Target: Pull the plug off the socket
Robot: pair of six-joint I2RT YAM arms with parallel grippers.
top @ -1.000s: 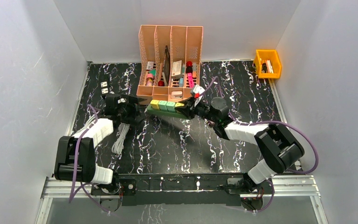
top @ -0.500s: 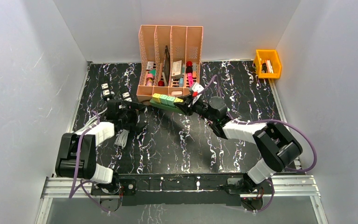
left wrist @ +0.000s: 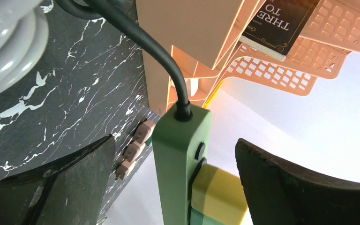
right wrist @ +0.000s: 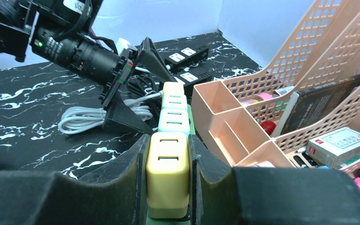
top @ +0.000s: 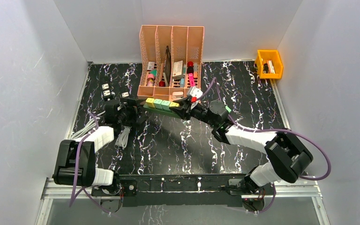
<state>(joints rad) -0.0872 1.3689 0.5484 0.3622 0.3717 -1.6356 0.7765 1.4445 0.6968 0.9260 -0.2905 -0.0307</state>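
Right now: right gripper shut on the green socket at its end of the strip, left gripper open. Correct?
Not green: the right gripper is shut on the yellow socket, per the right wrist view. The left gripper is open.

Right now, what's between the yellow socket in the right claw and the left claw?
Three more sockets, two mint and one yellow, on the green power strip; the right wrist view shows them.
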